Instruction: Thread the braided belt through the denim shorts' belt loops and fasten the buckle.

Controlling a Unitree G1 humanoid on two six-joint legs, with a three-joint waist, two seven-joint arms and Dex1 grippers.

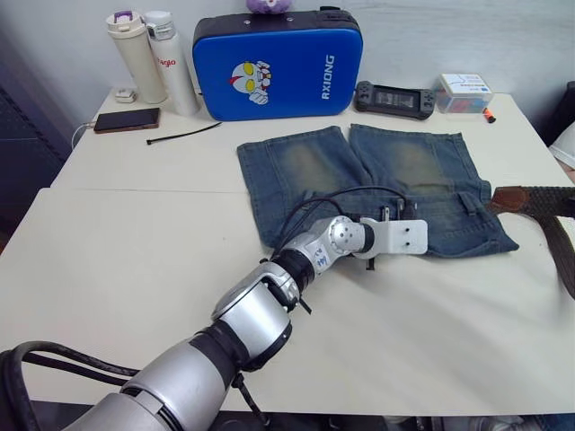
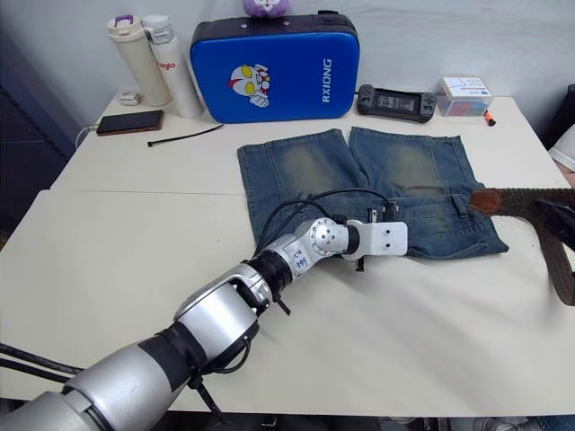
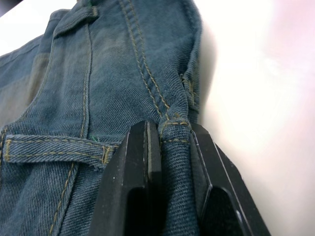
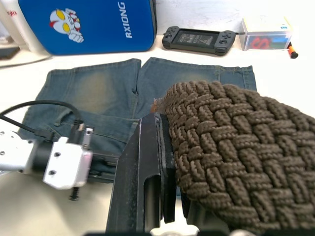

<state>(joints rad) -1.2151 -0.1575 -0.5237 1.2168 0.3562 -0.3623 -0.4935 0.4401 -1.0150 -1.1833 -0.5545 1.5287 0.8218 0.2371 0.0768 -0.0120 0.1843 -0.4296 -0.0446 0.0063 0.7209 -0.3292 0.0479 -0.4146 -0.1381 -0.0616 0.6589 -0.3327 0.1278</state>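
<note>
The denim shorts (image 1: 359,171) lie flat on the white table (image 1: 135,260), legs pointing away and waistband toward me. My left gripper (image 1: 388,215) is at the waistband's middle, shut on a pinched fold of denim (image 3: 174,142). A belt loop (image 3: 59,152) lies beside the fingers (image 3: 138,162), and another belt loop (image 1: 472,202) sits near the right hip. The braided belt (image 2: 526,199) reaches in from the right, its brown tip at the shorts' right edge. My right gripper (image 4: 167,123) is shut on the belt (image 4: 231,147). The buckle is out of view.
A blue case (image 1: 277,65) stands at the back, with two bottles (image 1: 153,58) and a phone (image 1: 127,119) to its left. A black cable tie (image 1: 184,134) lies in front of them. A handheld game console (image 1: 395,98) and a small box (image 1: 464,92) sit at the back right.
</note>
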